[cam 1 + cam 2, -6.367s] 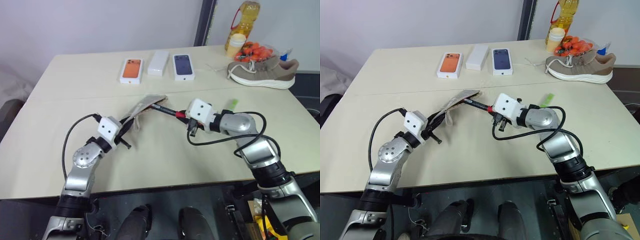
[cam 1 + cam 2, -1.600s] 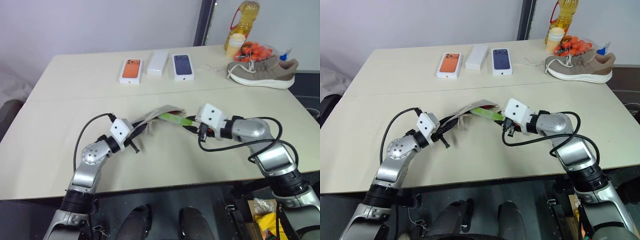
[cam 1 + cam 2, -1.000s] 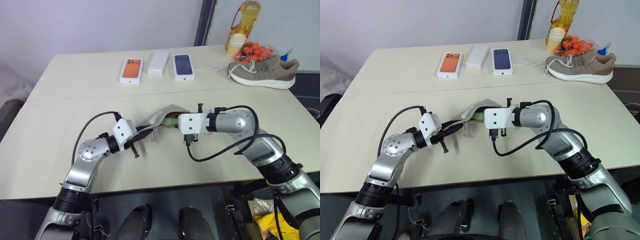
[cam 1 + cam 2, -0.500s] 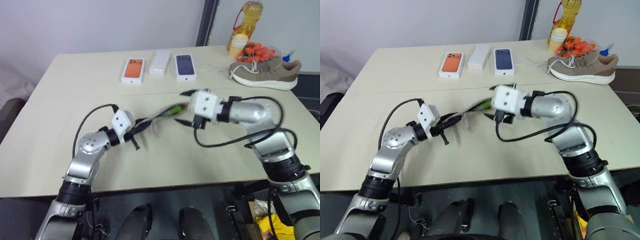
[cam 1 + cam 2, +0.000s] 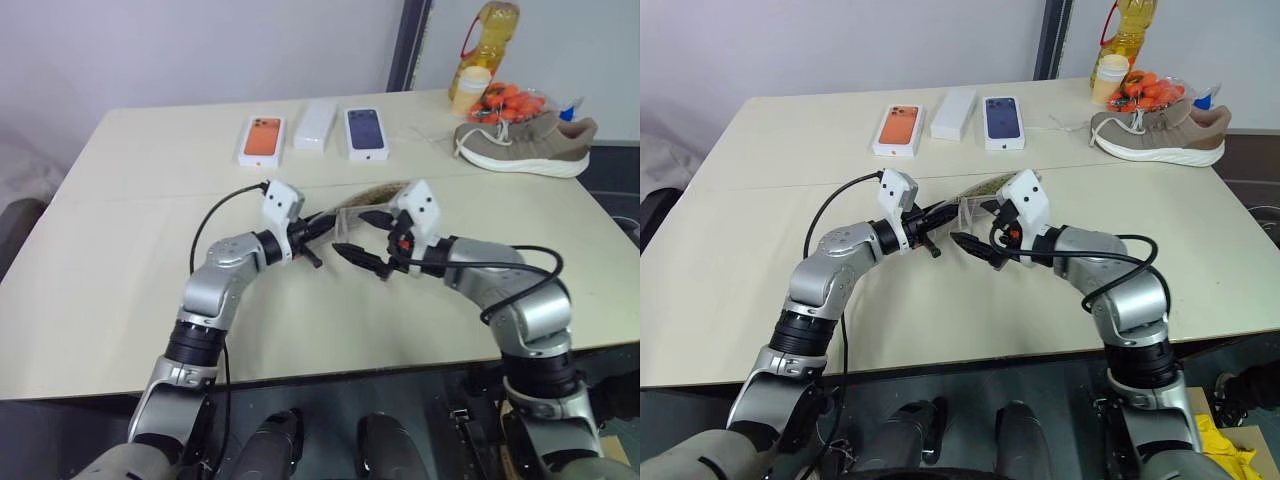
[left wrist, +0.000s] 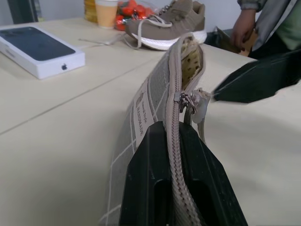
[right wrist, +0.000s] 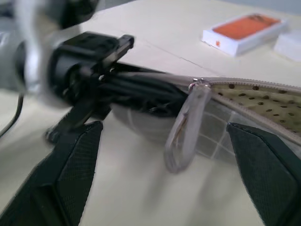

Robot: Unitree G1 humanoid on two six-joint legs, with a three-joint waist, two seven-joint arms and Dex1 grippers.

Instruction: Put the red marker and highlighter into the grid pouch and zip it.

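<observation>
My left gripper (image 5: 318,226) is shut on the zipper edge of the grid pouch (image 5: 372,194), holding it up off the table with the zipper on top. The far end of the pouch mouth (image 6: 190,51) gapes and shows a dotted lining. The zipper pull (image 6: 184,99) sits partway along, with a clear wrist loop (image 7: 184,130) hanging from it. My right gripper (image 5: 364,236) is open just in front of that loop, one finger on each side and nothing held. The red marker and the highlighter are hidden.
At the back of the table lie an orange phone box (image 5: 264,140), a white box (image 5: 316,126) and a dark blue box (image 5: 366,133). A beige shoe (image 5: 525,142), an oil bottle (image 5: 483,45) and a bag of orange items (image 5: 512,100) stand back right. A person (image 6: 265,21) stands beyond the table.
My right gripper opened, let go of the green highlighter at the pouch mouth and drew back to the zipper loop. My left gripper carried the pouch up and to the right. No highlighter shows now.
</observation>
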